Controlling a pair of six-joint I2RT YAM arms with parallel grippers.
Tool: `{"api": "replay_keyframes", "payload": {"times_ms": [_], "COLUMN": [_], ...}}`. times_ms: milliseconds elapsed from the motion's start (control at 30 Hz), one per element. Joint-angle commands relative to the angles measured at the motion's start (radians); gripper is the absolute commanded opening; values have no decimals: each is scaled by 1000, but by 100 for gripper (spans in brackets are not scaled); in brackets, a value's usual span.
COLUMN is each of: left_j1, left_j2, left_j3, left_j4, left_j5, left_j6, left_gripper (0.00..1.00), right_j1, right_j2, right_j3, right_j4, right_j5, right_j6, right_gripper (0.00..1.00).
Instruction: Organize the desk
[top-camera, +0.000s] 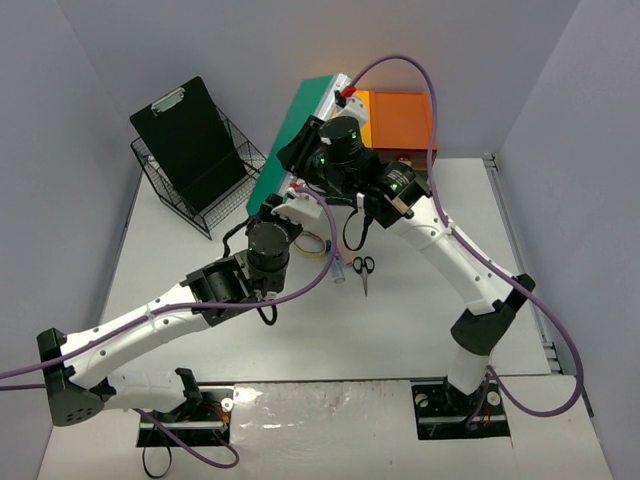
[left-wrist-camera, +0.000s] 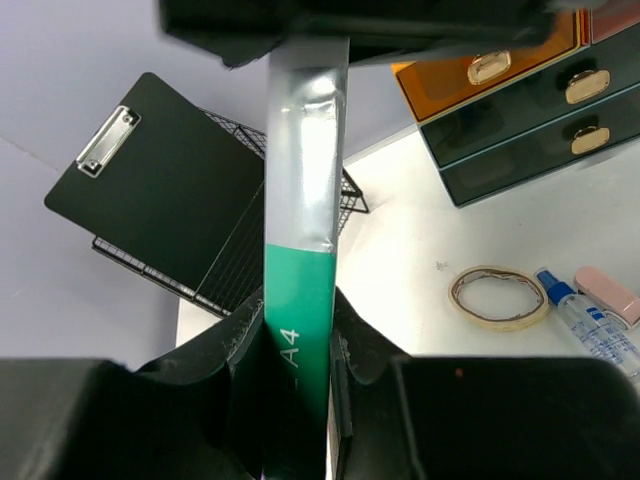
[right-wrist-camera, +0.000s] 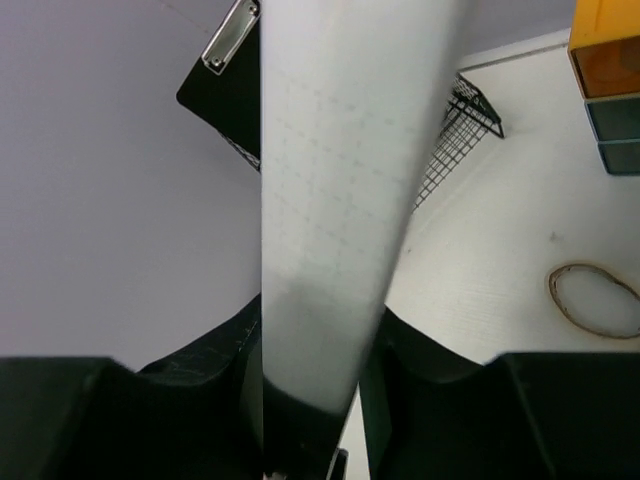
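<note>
Top external view: the desk (top-camera: 420, 310) spans from my arm bases to the far wall. Risk: the green board (top-camera: 290, 140), tilted above it, could slip and fall toward the scissors (top-camera: 364, 268) if both grips slacken together. My left gripper (left-wrist-camera: 298, 312) is clamped on its edge; whether the right gripper (right-wrist-camera: 318, 318) pinches it I cannot tell. Desk surface: white, matte, flanked by pale walls.

"A4" (after a dash) is printed on the green pad (left-wrist-camera: 298, 290) between the fingers of the left gripper (left-wrist-camera: 298, 322). No other text can be read.
</note>
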Motion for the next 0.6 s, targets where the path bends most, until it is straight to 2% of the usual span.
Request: {"api": "replay_keyframes", "payload": {"times_ms": [0, 200, 333, 567], "left_j1": [-11, -88, -128, -147], "left_j2": [-97, -135, -163, -211], "left_j3": [9, -18, -34, -56], "left_j4": [37, -3, -32, -59], "left_j5": [-105, -150, -177, -193], "left_j6": [54, 101, 115, 130], "left_gripper": [0, 0, 0, 0], "right_j1": [-130, -312, -412, -509], "right_j2": [-127, -101, -76, 4], "right_j3": [-14, -4, -7, 5], "right_j4": [-4, -7, -9, -5], "right_j5": [-179, -473, -592, -810], "right_j6": [33, 101, 134, 197], "right_gripper": [38, 43, 43, 45]}}
